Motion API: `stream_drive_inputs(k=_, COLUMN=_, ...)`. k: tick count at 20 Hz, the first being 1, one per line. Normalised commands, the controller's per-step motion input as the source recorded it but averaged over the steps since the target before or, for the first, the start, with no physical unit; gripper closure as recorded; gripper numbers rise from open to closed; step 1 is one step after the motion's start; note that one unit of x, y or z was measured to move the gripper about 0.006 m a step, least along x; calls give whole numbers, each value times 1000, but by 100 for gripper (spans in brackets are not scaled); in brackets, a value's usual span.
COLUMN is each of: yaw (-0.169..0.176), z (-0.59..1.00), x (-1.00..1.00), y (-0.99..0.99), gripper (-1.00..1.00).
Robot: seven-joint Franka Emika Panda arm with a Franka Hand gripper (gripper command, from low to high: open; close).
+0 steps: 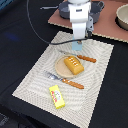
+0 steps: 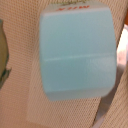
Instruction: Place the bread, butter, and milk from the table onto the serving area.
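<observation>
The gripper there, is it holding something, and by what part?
The gripper appears to hold the milk, a pale-blue carton, by its sides over the serving area. The exact contact is hidden, so the grip itself cannot be confirmed.

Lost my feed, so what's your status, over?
Gripper shut on milk, over the mat's far edge. Bread on plate, butter on mat. Nothing in the way.

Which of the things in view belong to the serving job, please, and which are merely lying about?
Job: bread on the plate, butter, milk at the gripper, serving area.
Lying about: plate, cutlery, board, pots.
</observation>
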Motion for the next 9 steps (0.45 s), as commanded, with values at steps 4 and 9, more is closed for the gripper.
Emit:
stream_drive_inputs(k=4, yaw=-8, z=1000, x=125, y=224, gripper=-100)
stream_drive_inputs(k=9, yaw=25, z=611, x=-37, y=479, gripper=-100)
